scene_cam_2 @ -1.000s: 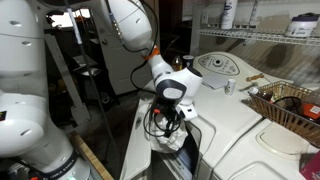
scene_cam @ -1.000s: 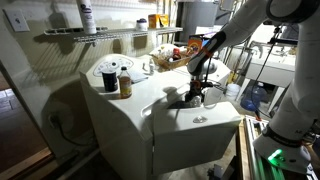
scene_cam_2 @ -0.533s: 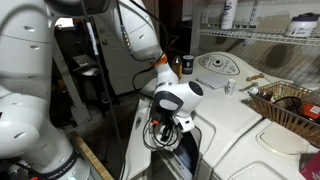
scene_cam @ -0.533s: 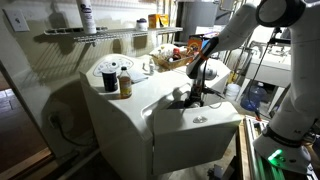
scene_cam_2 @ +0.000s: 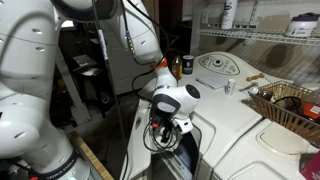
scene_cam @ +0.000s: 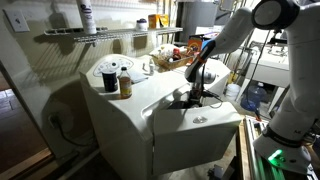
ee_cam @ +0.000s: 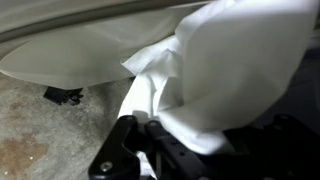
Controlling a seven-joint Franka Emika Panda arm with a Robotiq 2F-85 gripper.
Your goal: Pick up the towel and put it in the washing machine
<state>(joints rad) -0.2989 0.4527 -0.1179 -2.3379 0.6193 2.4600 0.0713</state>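
Observation:
The white towel (ee_cam: 235, 70) fills most of the wrist view, bunched and hanging over my gripper's dark finger (ee_cam: 140, 150). In both exterior views my gripper (scene_cam: 197, 98) (scene_cam_2: 170, 128) is low at the dark top opening of the white washing machine (scene_cam: 190, 135) (scene_cam_2: 230, 125), near the machine's edge. The gripper is shut on the towel. In the exterior views the towel is mostly hidden by the gripper and the opening. The wrist view also shows a pale curved wall of the machine (ee_cam: 80, 60) above a grey speckled surface.
Two containers (scene_cam: 117, 80) stand on the machine's far lid. A woven basket (scene_cam_2: 290, 108) sits at the machine's side. A shelf with bottles (scene_cam: 88, 30) hangs above. A blue water jug (scene_cam: 256, 97) and cables stand beside the machine.
My gripper has dropped lower into the machine's opening with the towel. The white towel that hung below the gripper in an exterior view is now mostly out of sight.

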